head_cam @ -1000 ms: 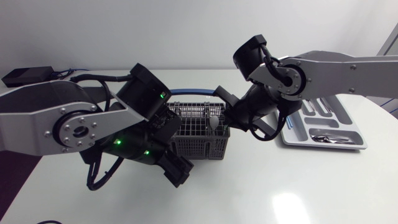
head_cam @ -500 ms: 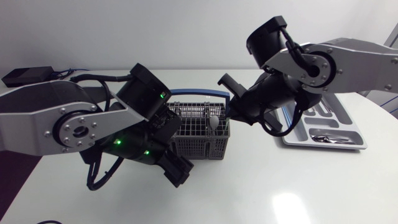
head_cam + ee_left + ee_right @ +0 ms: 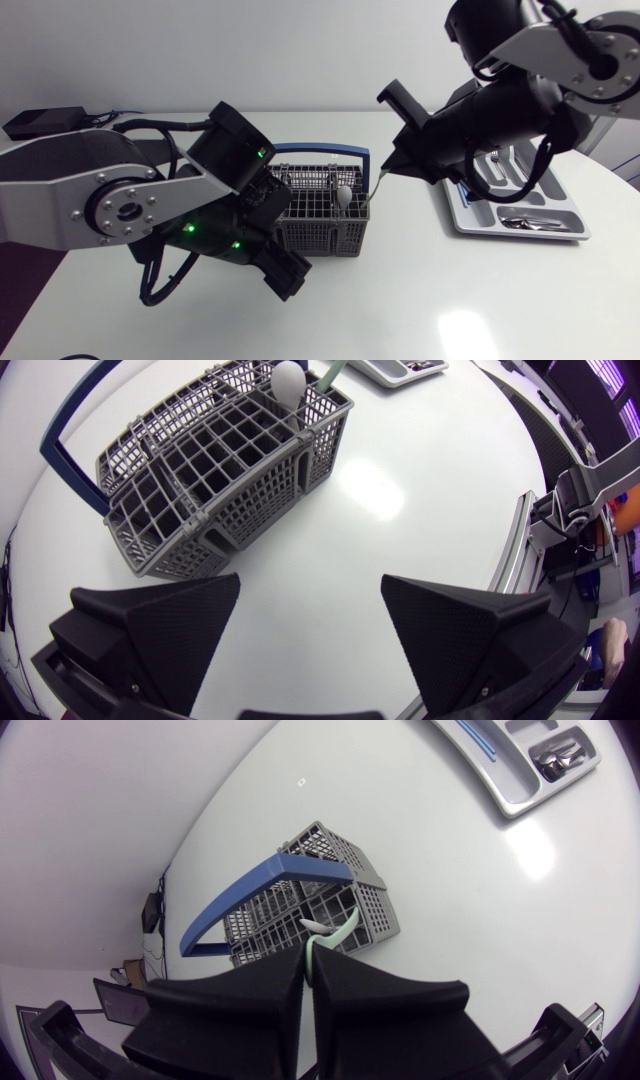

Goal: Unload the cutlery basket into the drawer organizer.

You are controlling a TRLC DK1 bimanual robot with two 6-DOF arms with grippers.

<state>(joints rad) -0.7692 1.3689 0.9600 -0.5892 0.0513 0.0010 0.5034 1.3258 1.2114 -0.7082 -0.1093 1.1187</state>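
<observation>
The right arm's matte black wedge-fingered gripper (image 3: 308, 970), pinched on a slim pale-green plastic utensil (image 3: 375, 186), is lifting it from the grey mesh cutlery basket (image 3: 325, 240) toward the grey compartmented drawer organizer (image 3: 560, 236), so transfer is probably beginning, while the left gripper (image 3: 310, 615) is waiting wide open.

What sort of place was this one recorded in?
Probably a robotics lab bench, not a kitchen: left arm and right arm reach over a plain white table, with cutlery basket and drawer organizer set loose on it.
</observation>
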